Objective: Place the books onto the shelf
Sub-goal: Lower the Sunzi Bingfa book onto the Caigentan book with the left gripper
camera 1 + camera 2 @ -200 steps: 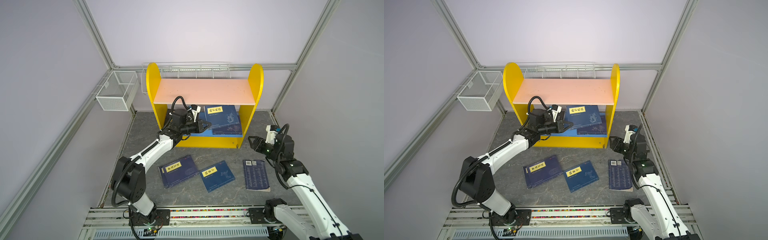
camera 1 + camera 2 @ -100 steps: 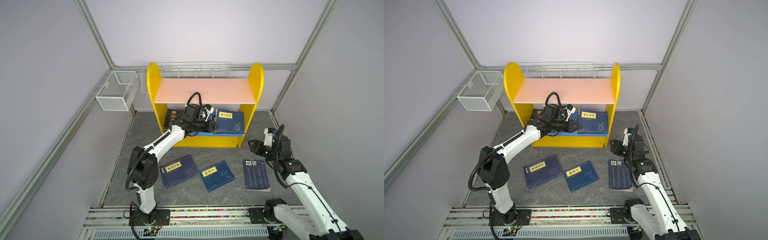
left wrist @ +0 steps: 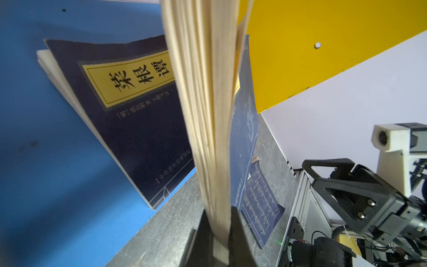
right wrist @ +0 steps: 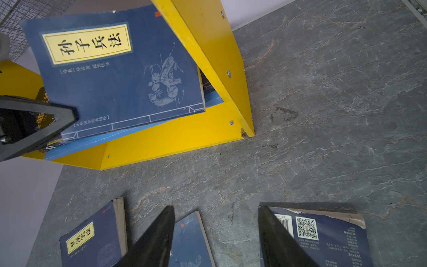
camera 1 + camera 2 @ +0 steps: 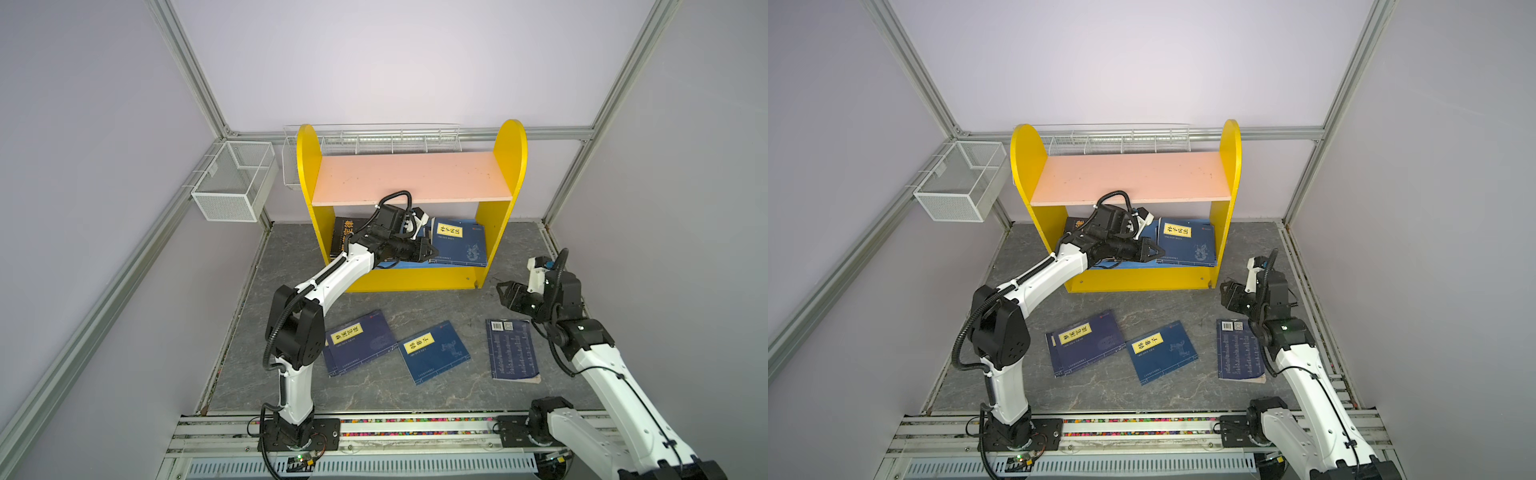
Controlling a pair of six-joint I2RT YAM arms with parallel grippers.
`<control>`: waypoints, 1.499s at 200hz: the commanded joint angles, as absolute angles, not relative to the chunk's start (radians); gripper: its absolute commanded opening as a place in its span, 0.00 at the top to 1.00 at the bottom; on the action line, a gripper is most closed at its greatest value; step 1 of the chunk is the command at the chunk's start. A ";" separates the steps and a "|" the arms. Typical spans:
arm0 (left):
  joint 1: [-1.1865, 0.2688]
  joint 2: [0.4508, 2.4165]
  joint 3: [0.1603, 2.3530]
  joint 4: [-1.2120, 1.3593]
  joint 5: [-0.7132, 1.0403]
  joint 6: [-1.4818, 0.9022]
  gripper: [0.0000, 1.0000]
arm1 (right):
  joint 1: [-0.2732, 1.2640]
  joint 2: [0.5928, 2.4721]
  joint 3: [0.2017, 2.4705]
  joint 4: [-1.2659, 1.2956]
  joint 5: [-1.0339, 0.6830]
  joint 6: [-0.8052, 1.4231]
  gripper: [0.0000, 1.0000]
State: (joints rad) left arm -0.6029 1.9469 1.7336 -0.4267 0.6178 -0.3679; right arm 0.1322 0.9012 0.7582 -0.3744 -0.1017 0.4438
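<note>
Books are split between shelf and table. One navy paperback with a yellow title label (image 5: 457,243) is in the lower bay of the small yellow wooden bookcase (image 5: 510,149). The left gripper (image 5: 431,252) pinches its page edge, jaws clamped tight on the pages in the left wrist view. Holding it by the edge probably lets the arm feed the book under the pink upper board (image 5: 411,178) without the wrist striking it.

The held book slopes over a second navy paperback (image 3: 138,129) lying flat on the blue lower board (image 3: 46,161). Its right side is close to the right panel; contact cannot be told. A black paperback (image 5: 344,232) shows at the bay's left end.

Nearer the robot, four paperbacks lie flat on the grey stone-patterned tabletop (image 5: 415,303): a left navy one (image 5: 359,347) on top of another, a middle navy one (image 5: 434,351) and a right one with its back cover up (image 5: 513,349). The right gripper (image 5: 503,294) hovers just beyond that last book, jaws apart and empty, likely placed to take it next.
</note>
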 commanded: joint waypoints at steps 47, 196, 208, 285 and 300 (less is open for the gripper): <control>-0.559 1.828 1.483 0.012 0.623 -0.595 1.00 | 0.128 0.887 0.750 -0.356 -0.117 0.441 0.39; -0.583 1.996 1.652 -0.147 0.700 -0.578 1.00 | 0.127 0.878 0.739 -0.365 -0.120 0.442 0.39; -0.584 2.004 1.659 -0.158 0.689 -0.574 1.00 | 0.127 0.877 0.737 -0.365 -0.120 0.443 0.39; -0.589 2.031 1.733 -0.241 0.614 -0.520 1.00 | 0.128 0.872 0.735 -0.368 -0.127 0.448 0.39; -0.592 2.031 1.742 -0.259 0.594 -0.507 1.00 | 0.128 0.873 0.732 -0.361 -0.138 0.448 0.39</control>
State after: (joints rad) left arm -0.5846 2.0228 1.6718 -0.2611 0.6472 -0.5632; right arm 0.1322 0.8856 0.7551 -0.3767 -0.1143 0.4450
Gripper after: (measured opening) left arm 0.070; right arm 0.613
